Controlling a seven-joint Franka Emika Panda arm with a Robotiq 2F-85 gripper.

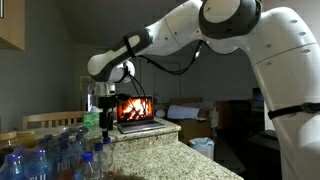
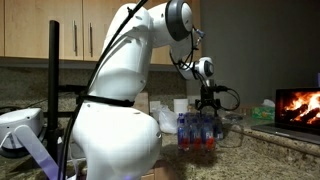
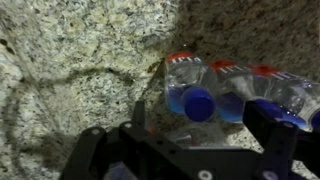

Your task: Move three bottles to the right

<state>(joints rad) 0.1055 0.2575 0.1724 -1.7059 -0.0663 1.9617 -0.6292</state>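
Note:
Several small clear bluish water bottles [image 3: 215, 95] with blue caps and red label bands stand packed together on the granite counter [image 3: 80, 70]. The same cluster shows in both exterior views [image 1: 55, 152] [image 2: 197, 130]. My gripper [image 3: 205, 128] hangs just above the cluster's edge, open. One dark finger [image 3: 138, 115] is over bare counter and another finger [image 3: 272, 125] is over the bottles, with the cap of the end bottle [image 3: 198, 103] showing between them. Nothing is held. In both exterior views the gripper [image 1: 102, 106] [image 2: 207, 106] points down over the bottles.
An open laptop [image 1: 135, 110] [image 2: 300, 108] showing a fire picture stands on the counter beyond the bottles. A green box [image 1: 92, 120] is near the gripper. Boxes [image 1: 190, 115] lie past the counter edge. Bare granite lies to the left in the wrist view.

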